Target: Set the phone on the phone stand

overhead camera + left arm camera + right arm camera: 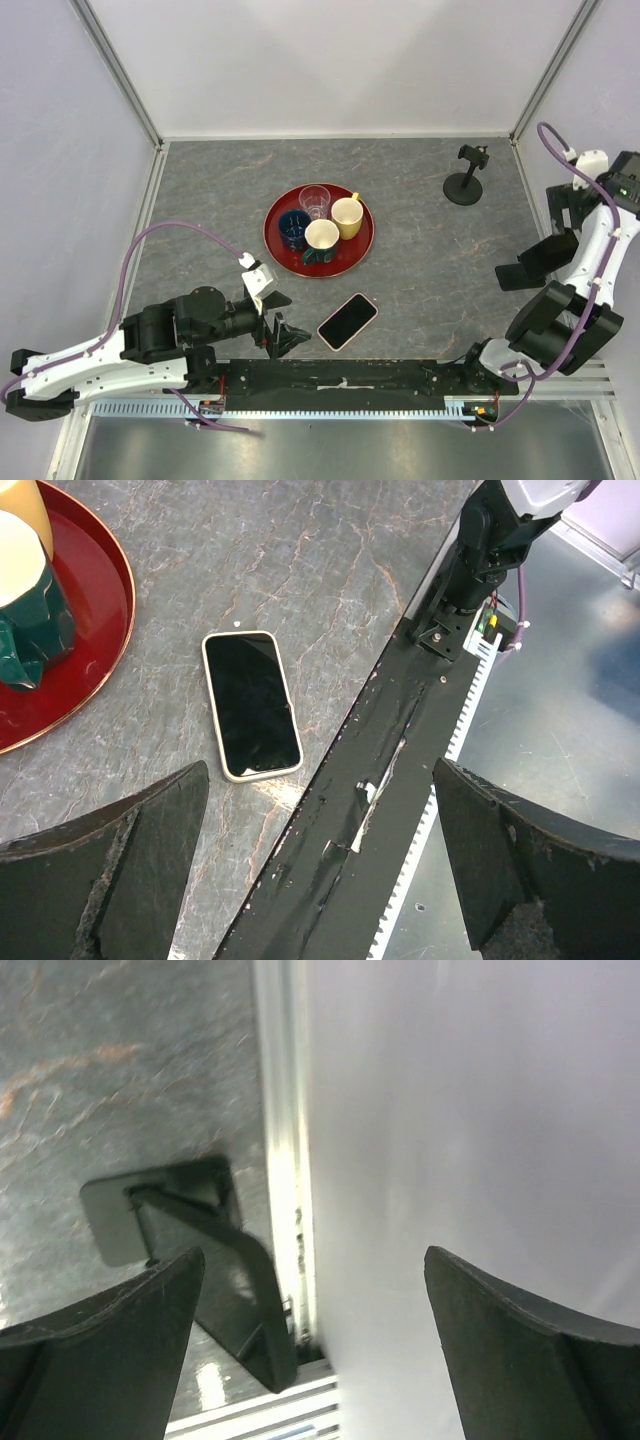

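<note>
**Left jaws spread beside phone; nothing gripped**

Left arm's jaws, closest to the wrist lens, stood wide apart and empty, hanging over the black rail (345, 810) at the counter's near edge. Phone (251, 705) lay flat and screen-up just beyond them, apart from both fingers, between the rail and the red tray (345, 258). Phone stand (466, 180) stood upright well away at the far right. Right arm (570, 300) was folded against the right wall, jaws likewise spread and holding nothing.

Risks, as judged:
- Phone lies flat with only thin edges to grip, so the jaws could skate off the rounded case or push it along the counter rather than lift it.
- A sideways shove could send it into the tray, which carries four cups (321, 240).
- Stand looks small, with a narrow clamp on a round base; a tilted or off-centre approach could tip it or drop the phone.
- Stand sits far from the left arm, so reach may be tight.

Counter (420, 270): grey stone-look, faint rust veining, matte. Enclosure: plain white walls, aluminium corner posts.
</note>
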Tool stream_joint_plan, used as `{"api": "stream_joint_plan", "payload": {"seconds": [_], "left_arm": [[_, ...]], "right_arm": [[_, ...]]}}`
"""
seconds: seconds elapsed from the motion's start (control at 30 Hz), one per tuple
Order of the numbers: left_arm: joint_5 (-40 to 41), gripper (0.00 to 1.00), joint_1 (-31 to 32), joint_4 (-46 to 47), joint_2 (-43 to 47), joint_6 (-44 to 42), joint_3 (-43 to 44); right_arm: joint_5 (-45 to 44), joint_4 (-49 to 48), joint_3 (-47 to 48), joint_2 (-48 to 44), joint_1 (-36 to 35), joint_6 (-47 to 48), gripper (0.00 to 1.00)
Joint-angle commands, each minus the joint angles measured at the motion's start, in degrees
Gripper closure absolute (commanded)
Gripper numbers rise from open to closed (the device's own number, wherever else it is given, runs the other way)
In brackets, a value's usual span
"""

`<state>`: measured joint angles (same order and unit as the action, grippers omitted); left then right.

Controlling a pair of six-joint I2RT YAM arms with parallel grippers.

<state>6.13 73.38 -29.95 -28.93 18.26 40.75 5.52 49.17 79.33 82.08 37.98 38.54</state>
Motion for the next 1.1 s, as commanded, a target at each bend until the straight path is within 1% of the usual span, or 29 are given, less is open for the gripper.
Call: {"api": "stream_joint_plan", "payload": {"seconds": [0.0, 0.1, 0.13, 0.17, 0.2, 0.23, 0.27, 0.3, 0.33, 0.37, 0.4, 0.43, 0.47, 0.5, 0.57, 0.6, 0.63, 0.67, 0.7, 0.73, 0.77, 0.8, 0.87, 1.07], "left_arm": [[0.81, 0.0, 0.53, 0.95, 0.01, -2.44, 0.12], [1.25, 0.0, 0.44, 0.69, -0.34, -2.44, 0.38], [1.43, 0.0, 0.53, 0.43, -0.51, -2.44, 0.47], [1.6, 0.0, 0.44, 0.42, -0.69, -2.53, 0.56], [1.69, 0.0, 0.53, 0.25, -0.87, -2.62, 0.73], [1.78, 0.0, 0.53, 0.16, -1.39, -2.62, 0.73], [1.78, 0.0, 0.53, -0.01, -1.66, -2.53, 0.91], [1.78, 0.0, 0.53, -0.1, -1.92, -2.62, 1.08], [1.78, 0.0, 0.44, -0.1, -2.18, -2.62, 1.08], [1.87, 0.0, 0.53, -0.28, -2.62, -2.62, 1.17], [1.87, 0.0, 0.53, -0.28, -2.63, -2.79, 1.26], [2.04, 0.0, 0.44, -0.19, -2.71, -2.88, 1.26], [2.91, 0.0, 0.53, -0.28, -2.97, -2.88, 1.17], [3.36, 0.0, 0.44, -0.37, -2.98, -3.05, 1.35], [3.89, 0.0, 0.44, -0.28, -3.41, -3.06, 1.17], [3.89, 0.0, 0.44, -0.19, -3.85, -3.14, 1.26], [4.15, 0.0, 0.53, -0.28, -4.12, -3.06, 1.17], [5.02, 0.0, 0.44, -0.45, -4.47, -3.06, 1.17], [5.47, 0.0, 0.44, -0.63, -5.25, -3.06, 1.26], [5.99, 0.0, 0.53, -0.72, -5.61, -2.97, 1.35], [6.35, 0.0, 0.44, -0.72, -5.61, -2.97, 1.26], [6.87, 0.0, 0.53, -0.72, -5.53, -2.79, 1.17], [9.07, 0.0, 0.44, -0.98, -5.79, -2.62, 1.17], [11.97, 0.0, 0.44, -2.3, -9.13, -2.27, 1.52]], "right_arm": [[-7.53, -6.44, 7.76, 0.8, -3.95, -1.72, 0.02], [-12.71, -8.91, 12.06, 1.58, -6.59, -1.89, 0.02], [-14.47, -9.78, 14.69, 2.55, -8.6, -2.68, 0.02], [-18.23, -11.97, 15.67, 2.82, -10.01, -2.77, 0.02], [-21.05, -13.82, 16.03, 2.82, -11.94, -2.34, 0.02], [-24.64, -16.71, 15.42, 2.73, -17.44, -1.81, 0.02], [-30.86, -26.74, 14.02, 2.47, -20.63, -1.98, 0.02], [-43.62, -33.54, 11.23, 2.47, -23.71, -3.46, 0.02], [-51.06, -39.44, 11.2, 3.69, -29.22, -5.83, 0.02], [-56.27, -40.72, 13.02, 5.09, -31.54, -14.81, 0.02], [-62.5, -36.03, 20.7, 6.76, -33.47, -20.21, 0.02], [-63.6, -30.07, 24.95, 10.34, -36.97, -26.44, 0.02], [-64.22, -19.13, 28.82, 11.94, -37.79, -37.12, 0.02], [-61.79, -14.58, 34.0, 13.26, -39.98, -43.49, 0.02], [-54.78, -5.8, 36.59, 15.56, -41.58, -53.87, 0.02], [-51.34, -5.05, 36.16, 15.74, -41.75, -62.28, 0.02], [-49.13, -4.96, 35.11, 15.56, -42.54, -65.93, 0.02], [-48.94, -4.96, 34.06, 15.56, -42.89, -69.97, 0.02], [-49.37, -5.39, 33.18, 15.74, -43.25, -73.66, 0.02], [-54.16, -4.53, 33.95, 17.3, -43.86, -76.48, 0.02], [-54.64, -0.26, 35.7, 18.71, -43.95, -78.43, 0.02], [-54.56, 1.09, 38.42, 21.34, -44.13, -78.45, 0.02], [-54.57, 3.64, 39.76, 23.38, -45.27, -78.54, 0.02], [-53.94, 4.45, 37.74, 28.04, -45.62, -74.23, 0.02]]}}
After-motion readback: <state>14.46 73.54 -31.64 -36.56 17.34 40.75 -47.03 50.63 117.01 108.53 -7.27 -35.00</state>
